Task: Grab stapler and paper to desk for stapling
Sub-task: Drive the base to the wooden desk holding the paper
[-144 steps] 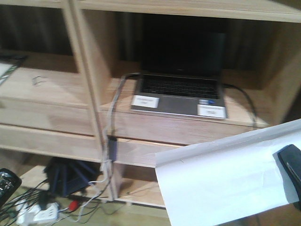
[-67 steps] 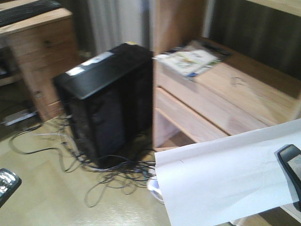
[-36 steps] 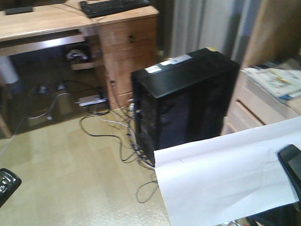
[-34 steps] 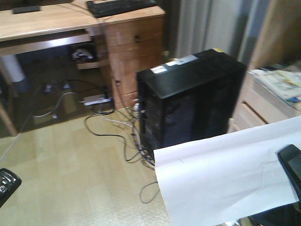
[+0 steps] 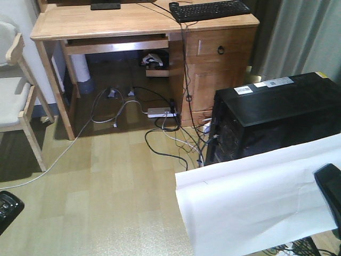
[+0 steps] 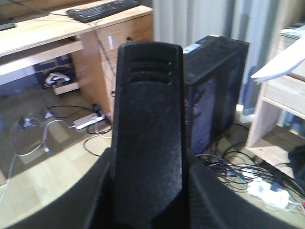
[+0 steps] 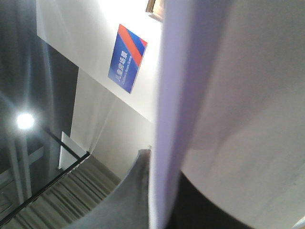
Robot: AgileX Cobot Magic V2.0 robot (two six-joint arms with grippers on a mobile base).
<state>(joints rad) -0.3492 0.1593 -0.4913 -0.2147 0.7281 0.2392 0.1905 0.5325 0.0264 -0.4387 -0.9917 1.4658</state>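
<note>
Holding one thing in each arm, the robot faces the tabletop (image 5: 106, 24) from across the floor (image 5: 106, 186). By my reckoning the grabbing is done and the delivery is not.

The paper (image 5: 256, 202) hangs in the air across the lower right of the front view, its upper edge curling. It is well apart from the tabletop at the top of the frame, and the black computer tower (image 5: 277, 117) stands behind it. The right pincer (image 5: 331, 189) is clamped on the sheet's right end, at the frame's right edge. Its own camera sees little besides the white sheet close up.

The stapler (image 6: 147, 119) fills the middle of the left wrist view, black and pointing away from the lens. Dark fingers (image 6: 90, 205) hug it on either side, so the left pincer (image 6: 147, 205) looks closed around it.

On the tabletop I see a keyboard (image 5: 210, 9) towards its right end, but neither the sheet nor the stapler. What is left, I judge, is to reach the tabletop, set both things down there, and then staple.
</note>
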